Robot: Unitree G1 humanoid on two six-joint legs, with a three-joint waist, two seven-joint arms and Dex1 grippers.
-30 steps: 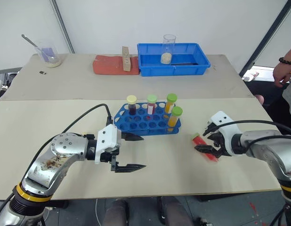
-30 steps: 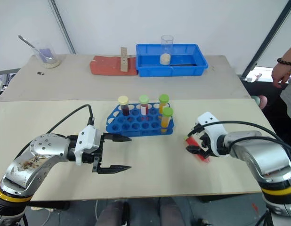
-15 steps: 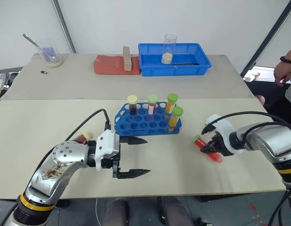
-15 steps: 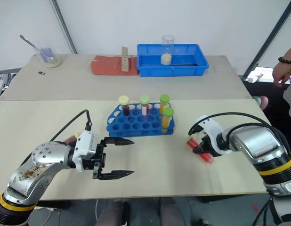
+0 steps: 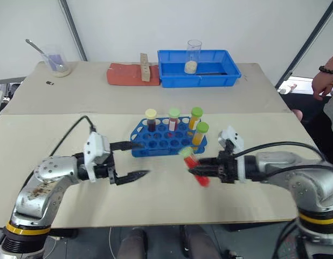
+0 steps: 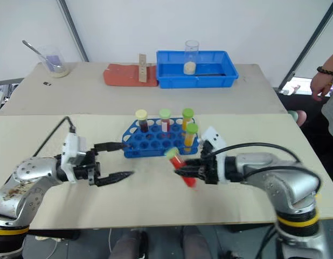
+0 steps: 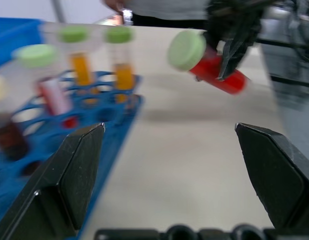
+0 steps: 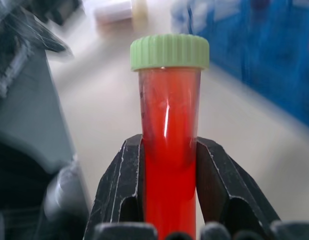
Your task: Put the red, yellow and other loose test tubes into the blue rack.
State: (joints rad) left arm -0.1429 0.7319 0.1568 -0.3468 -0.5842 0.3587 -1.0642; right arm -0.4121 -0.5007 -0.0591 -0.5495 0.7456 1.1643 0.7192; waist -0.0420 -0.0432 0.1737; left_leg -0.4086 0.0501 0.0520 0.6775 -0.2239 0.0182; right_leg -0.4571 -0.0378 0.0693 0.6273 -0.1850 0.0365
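The right hand [image 6: 184,171] is seen pinching a bright red test tube [image 6: 180,165] with a green cap, its two black fingers pressed against the tube's lower half, as the right wrist view confirms. The tube is carried clear of the tabletop [image 6: 236,205], tilted, its long axis slanting with the cap up and to the left, toward the rack. Just beyond it, far and slightly left, the blue rack [image 6: 155,145] is set, with four capped tubes already standing in its far and right holes; the near rows are seen open. The gap between tube and rack is small, so the right hand is judged plainly the nearer one for the insertion. For that, the tube would need to be brought upright, cap on top, over a free hole.

The left hand [image 6: 117,161] is held with its fingers spread wide, at the rack's left end, one fingertip just beside the rack's near-left corner; nothing is gripped. Farther off, a large blue tray [image 6: 196,77] with a glass beaker is noted at the far edge.
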